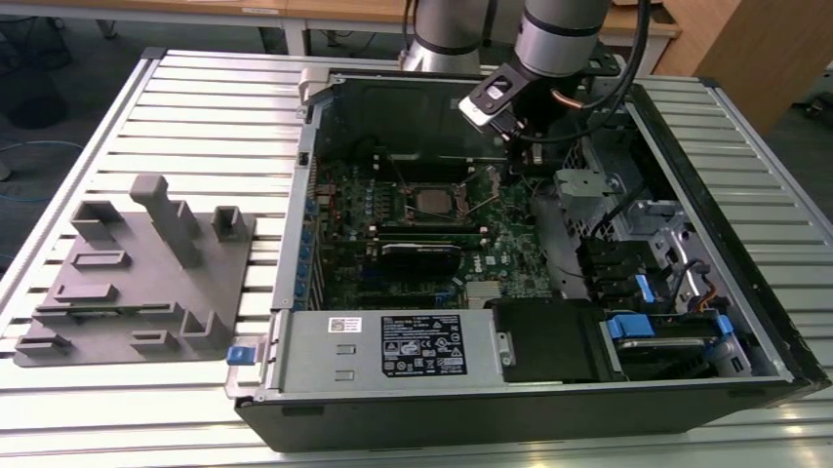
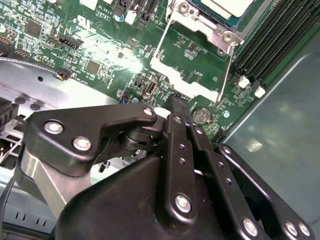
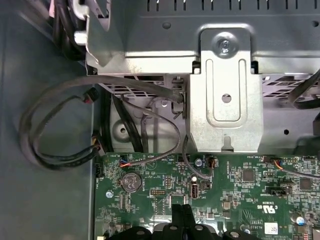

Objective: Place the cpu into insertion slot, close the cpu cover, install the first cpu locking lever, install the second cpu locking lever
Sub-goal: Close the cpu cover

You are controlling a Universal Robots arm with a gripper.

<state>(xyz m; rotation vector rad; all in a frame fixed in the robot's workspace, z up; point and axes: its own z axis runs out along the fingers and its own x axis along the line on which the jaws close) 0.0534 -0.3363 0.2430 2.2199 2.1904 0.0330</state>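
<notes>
The slatted metal bench (image 1: 195,107) carries an open computer case (image 1: 521,419) lying on its side, filling the exterior view from the centre out to 3 o'clock. The arm (image 1: 560,29) comes into the case from 12 o'clock. At 9 o'clock on the bench stands a grey moulded fixture (image 1: 131,283), well apart from the arm.

Inside the case the green motherboard (image 1: 508,263) lies flat. A folded metal bracket (image 3: 225,95) and a loop of dark cables (image 3: 50,125) sit just beyond the board's edge in the first wrist view.

The gripper (image 2: 176,105) hangs low over the board, at about 2 o'clock from the insertion slot (image 1: 436,202) in the exterior view, near it but not touching. Its jaws are pressed together with nothing between them, as both wrist views show.

The cpu (image 2: 225,6) sits in the insertion slot with its pale top showing. The cpu cover (image 2: 220,32) frames it; whether the cover is fully down I cannot tell. Two thin wire locking levers (image 2: 161,42) reach out from the frame across the board towards the gripper; whether they are hooked I cannot tell.

A coin cell (image 2: 202,115) lies just beside the jaw tips.
</notes>
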